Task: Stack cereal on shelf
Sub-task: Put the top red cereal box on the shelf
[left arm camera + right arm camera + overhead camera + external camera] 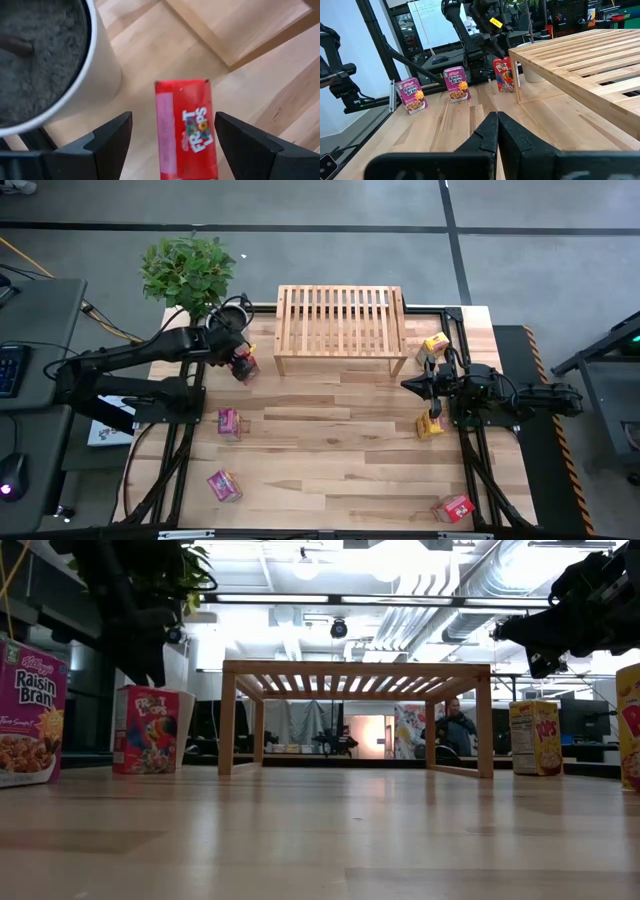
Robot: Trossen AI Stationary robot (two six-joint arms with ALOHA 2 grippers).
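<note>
The left end effector (170, 137) is held open directly above the red Froot Loops box (185, 127), fingers spread to either side, beside the white pot (102, 70). The right end effector (496, 131) is seen closed, raised off the worktop (340, 450) beside the shelf (340, 320).

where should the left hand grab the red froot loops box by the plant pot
Grip the red cereal box across its narrow sides, coming down from above. It stands upright beside the white plant pot, top face up. The left hand hangs over it with fingers open on either side, not touching. The pot crowds one side, so a top approach looks safest.
</note>
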